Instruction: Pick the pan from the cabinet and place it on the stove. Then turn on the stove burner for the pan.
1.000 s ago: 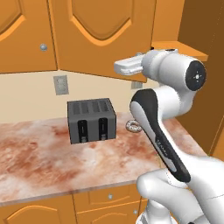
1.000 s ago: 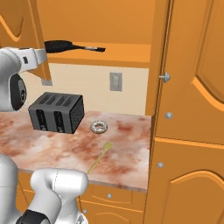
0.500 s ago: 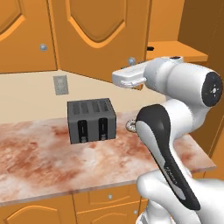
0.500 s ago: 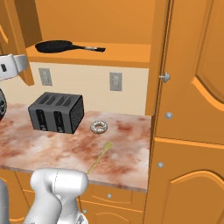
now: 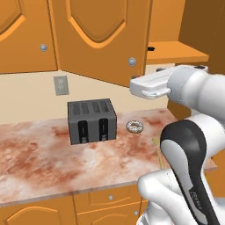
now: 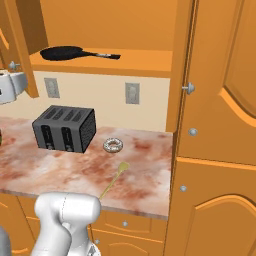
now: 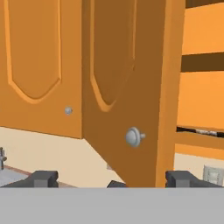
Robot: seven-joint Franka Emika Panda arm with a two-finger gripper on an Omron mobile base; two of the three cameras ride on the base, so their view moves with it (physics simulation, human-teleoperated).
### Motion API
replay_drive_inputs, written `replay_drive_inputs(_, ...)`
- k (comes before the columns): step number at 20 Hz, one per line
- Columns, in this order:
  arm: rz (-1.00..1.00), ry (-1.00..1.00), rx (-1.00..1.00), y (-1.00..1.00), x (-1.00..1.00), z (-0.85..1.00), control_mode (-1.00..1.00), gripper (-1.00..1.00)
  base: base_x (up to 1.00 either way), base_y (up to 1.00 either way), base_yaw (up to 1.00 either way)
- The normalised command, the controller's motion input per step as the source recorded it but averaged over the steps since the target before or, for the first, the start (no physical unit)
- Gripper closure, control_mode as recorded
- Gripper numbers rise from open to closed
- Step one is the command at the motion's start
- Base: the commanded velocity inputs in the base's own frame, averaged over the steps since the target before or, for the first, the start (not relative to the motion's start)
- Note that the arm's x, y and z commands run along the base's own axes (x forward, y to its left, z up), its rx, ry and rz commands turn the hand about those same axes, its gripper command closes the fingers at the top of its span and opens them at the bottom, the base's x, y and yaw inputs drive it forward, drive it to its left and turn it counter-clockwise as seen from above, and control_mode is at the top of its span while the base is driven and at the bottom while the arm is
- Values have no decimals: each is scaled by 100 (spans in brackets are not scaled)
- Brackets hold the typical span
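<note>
The black pan (image 6: 64, 52) lies on the bottom shelf of the open wall cabinet (image 6: 130, 64), handle pointing right. In the hand view a dark sliver of its handle (image 7: 199, 130) shows past the edge of the open cabinet door (image 7: 131, 87). My gripper (image 7: 113, 179) is open and holds nothing, its dark fingertips (image 7: 43, 178) far apart. It faces that door's silver knob (image 7: 134, 137). The white hand (image 5: 148, 85) hangs below shelf height, over the counter, left of the shelf opening; it sits at the left edge of the right base view (image 6: 9, 87). The stove is out of view.
A dark grey toaster (image 5: 91, 121) stands on the reddish marbled counter (image 5: 44, 162), with a small ring-shaped thing (image 5: 134, 126) beside it and a thin yellow utensil (image 6: 115, 177) near the front edge. The other open cabinet door (image 6: 220, 80) juts out at the right.
The hand has dropped lower and drawn back from the shelf; the pan, earlier partly behind the left cabinet door, now shows whole. Pan, toaster and base have not moved.
</note>
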Motion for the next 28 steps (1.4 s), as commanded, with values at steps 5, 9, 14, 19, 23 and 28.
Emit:
replay_drive_inputs(5, 5, 4, 9, -66, -16, 0, -100, -100, 0, 0, 0)
replay_drive_inputs(9, 6, 3, 3, -66, 0, 0, -100, -100, 0, 0, 0)
replay_drive_inputs(14, 8, 1, 5, -65, 0, 0, -100, -100, 0, 0, 0)
replay_drive_inputs(19, 7, 0, 14, -35, 7, -10, -100, -100, 0, 0, 0)
replay_drive_inputs(23, 4, 9, 16, -3, 50, 0, -100, -100, 0, 0, 0)
replay_drive_inputs(28, 5, 14, 13, 0, 64, 0, -100, -100, 0, 0, 0)
